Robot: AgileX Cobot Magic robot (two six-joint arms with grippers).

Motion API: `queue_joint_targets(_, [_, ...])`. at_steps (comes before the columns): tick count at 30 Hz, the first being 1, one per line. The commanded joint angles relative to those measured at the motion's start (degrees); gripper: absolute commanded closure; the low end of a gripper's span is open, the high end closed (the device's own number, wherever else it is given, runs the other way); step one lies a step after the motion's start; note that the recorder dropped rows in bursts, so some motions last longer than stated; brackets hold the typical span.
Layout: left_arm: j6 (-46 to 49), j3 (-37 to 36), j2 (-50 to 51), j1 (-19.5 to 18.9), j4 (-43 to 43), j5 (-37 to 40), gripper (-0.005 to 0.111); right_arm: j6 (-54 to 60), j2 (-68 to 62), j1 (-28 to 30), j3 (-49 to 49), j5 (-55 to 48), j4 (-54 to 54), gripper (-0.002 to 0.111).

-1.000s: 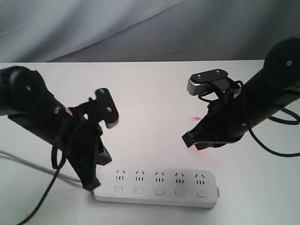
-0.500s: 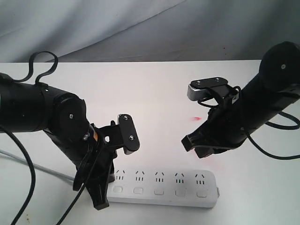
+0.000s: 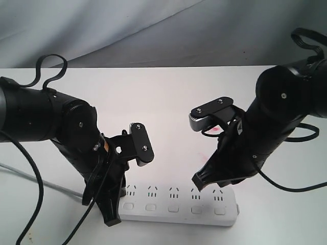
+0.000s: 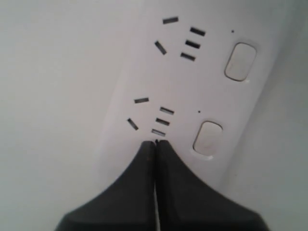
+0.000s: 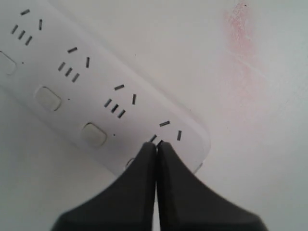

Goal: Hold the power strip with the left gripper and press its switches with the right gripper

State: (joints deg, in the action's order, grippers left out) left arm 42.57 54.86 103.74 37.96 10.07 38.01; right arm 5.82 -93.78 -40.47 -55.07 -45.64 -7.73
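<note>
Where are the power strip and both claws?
power strip (image 3: 176, 200), exterior view, white top face.
left claw (image 4: 155, 143), left wrist view, between shut tips.
right claw (image 5: 156, 143), right wrist view, between shut tips.

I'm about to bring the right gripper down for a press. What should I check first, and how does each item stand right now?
1. Long flat white plastic power strip lying flat on the white table: ok.
2. Black left gripper holding the strip down: cannot tell. Its fingers are shut and the tip is over the strip, but contact is unclear.
3. Black right gripper closed for pressing: ok.
4. Right tip lined up on a small white rounded-square switch: not ok. It sits at the end socket, by its holes.
5. Arms apart from each other: ok.
</note>
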Motion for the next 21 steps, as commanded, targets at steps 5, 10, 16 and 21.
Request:
queue_joint_targets(5, [-0.8, -0.1, 1.2, 0.3, -0.3, 0.8, 0.107, -0.6, -3.8, -0.2, 0.0, -1.4, 0.9, 0.108])
queue_joint_targets(10, [-0.8, -0.1, 1.2, 0.3, -0.3, 0.8, 0.107, 0.2, -4.6, -0.2, 0.4, -2.6, -1.1, 0.108])
queue_joint_targets(16, [-0.6, -0.1, 1.2, 0.3, -0.3, 0.8, 0.107, 1.1, -4.6, -0.2, 1.0, -3.0, -2.4, 0.108])
queue_joint_targets(21, [-0.6, -0.1, 1.2, 0.3, -0.3, 0.8, 0.107, 1.4, -4.6, -0.2, 1.0, -3.7, -3.9, 0.108])
